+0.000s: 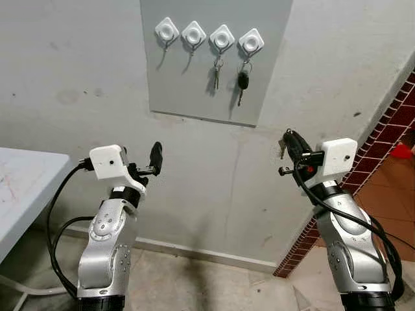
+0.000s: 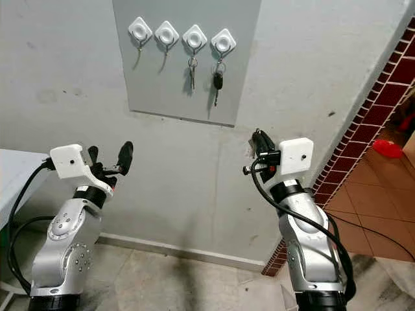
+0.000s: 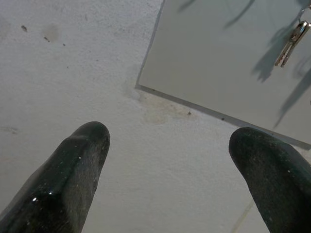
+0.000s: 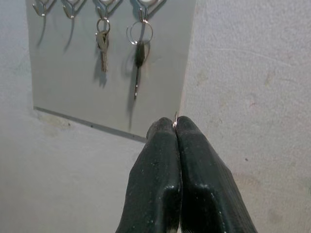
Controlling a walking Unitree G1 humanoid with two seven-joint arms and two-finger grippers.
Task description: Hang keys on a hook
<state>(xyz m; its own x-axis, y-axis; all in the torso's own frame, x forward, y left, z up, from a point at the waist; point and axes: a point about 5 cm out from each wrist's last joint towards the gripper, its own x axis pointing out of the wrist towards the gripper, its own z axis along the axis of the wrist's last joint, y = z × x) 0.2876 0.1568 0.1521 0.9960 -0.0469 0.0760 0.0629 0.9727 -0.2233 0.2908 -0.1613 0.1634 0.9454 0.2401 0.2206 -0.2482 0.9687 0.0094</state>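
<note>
Your right gripper (image 4: 175, 127) is pinched closed on a thin metal ring (image 4: 175, 118) poking out between its fingertips, held up below and right of the grey board (image 1: 272, 39). Your left gripper (image 3: 170, 160) is raised with its fingers spread apart. On the board's four white hooks, silver keys (image 1: 216, 76) hang third from the left, and a black-headed key (image 1: 242, 83) hangs from the rightmost hook (image 1: 251, 43).

Four white hooks (image 1: 209, 34) sit in a row on a grey board (image 1: 194, 91) on the wall. The two left ones hold nothing. A silver key (image 1: 217, 72) hangs straight down from the third. A black-topped key (image 1: 242, 82) hangs from the fourth, just beside it.
</note>
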